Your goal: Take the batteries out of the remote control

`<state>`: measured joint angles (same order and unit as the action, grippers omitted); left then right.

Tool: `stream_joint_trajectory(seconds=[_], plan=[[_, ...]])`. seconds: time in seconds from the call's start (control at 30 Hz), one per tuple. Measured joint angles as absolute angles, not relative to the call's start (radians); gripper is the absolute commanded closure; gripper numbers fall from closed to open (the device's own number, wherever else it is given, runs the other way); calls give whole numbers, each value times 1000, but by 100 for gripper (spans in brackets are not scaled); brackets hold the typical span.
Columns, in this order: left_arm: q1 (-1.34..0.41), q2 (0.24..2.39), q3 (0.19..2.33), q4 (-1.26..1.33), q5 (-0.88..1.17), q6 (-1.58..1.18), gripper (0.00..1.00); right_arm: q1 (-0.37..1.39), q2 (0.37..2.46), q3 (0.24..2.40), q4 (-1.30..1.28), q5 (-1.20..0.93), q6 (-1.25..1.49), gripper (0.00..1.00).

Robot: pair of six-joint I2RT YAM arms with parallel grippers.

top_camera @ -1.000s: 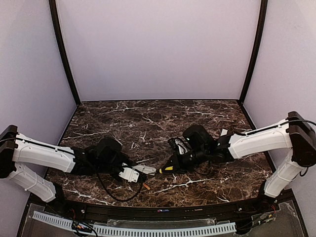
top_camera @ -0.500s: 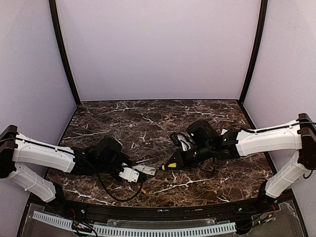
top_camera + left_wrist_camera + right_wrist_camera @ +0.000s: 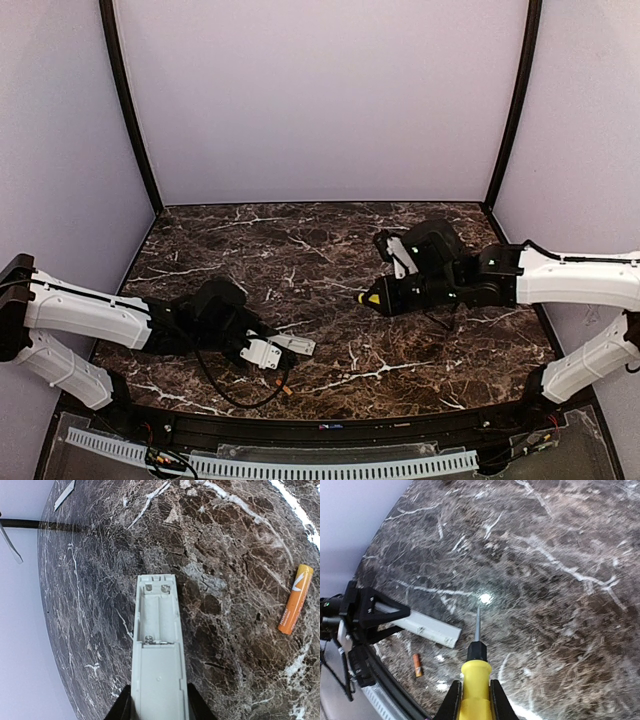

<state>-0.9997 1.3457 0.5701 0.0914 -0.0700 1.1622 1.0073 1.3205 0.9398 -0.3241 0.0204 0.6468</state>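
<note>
My left gripper [image 3: 272, 347] is shut on the white remote control [image 3: 293, 344], low over the table's near left. In the left wrist view the remote [image 3: 157, 645] lies between my fingers [image 3: 159, 707] with its open battery recess up, and the part that shows holds no cell. One orange battery [image 3: 296, 599] lies loose on the marble beside it, near the front edge [image 3: 282, 383]; it also shows in the right wrist view [image 3: 417, 665]. No other battery shows. My right gripper [image 3: 385, 296] is shut on a yellow-handled screwdriver [image 3: 476, 672], right of centre and apart from the remote.
The table is dark marble [image 3: 300, 250] with a black front rail [image 3: 330, 428]. A flat pale strip [image 3: 65, 494] lies far off across the table in the left wrist view. Purple walls close in the back and both sides.
My right arm has drawn back to the right and away from the remote, the screwdriver still in it. The orange battery has shifted slightly left. The left arm and remote have stayed put.
</note>
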Motion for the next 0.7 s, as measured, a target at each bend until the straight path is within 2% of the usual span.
stream_joint_trajectory(seconds=[0.33,0.7], plan=[[-1002,1338,570,79,-70,1163,100,900,1336,944,-314,301,495,100],[-1005,1319,570,52,-70,1171,100,728,1607,1074,-200,327,369,100]])
